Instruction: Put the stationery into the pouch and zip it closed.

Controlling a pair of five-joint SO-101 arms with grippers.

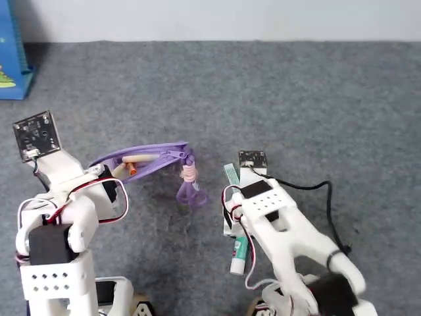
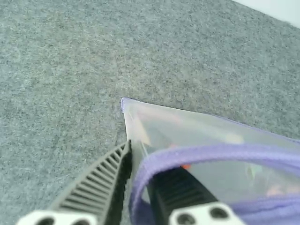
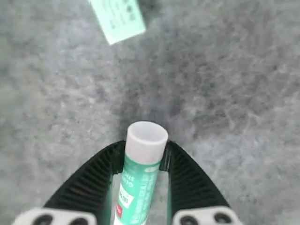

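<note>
A purple-edged clear pouch lies open left of centre with an orange and a beige item inside. My left gripper is shut on its near-left end; the left wrist view has one finger outside and one inside the pouch wall, gripper. The zip pull and a translucent purple charm hang at the pouch's right end. My right gripper is shut on a green-and-white glue stick, cap pointing away. From above, the glue stick pokes out under the right gripper. A pale green eraser lies just beyond.
Grey carpet covers the table. A blue box stands at the far left back edge, by a white wall. A black cable trails right of the right arm. Open carpet lies behind and between the pouch and the right arm.
</note>
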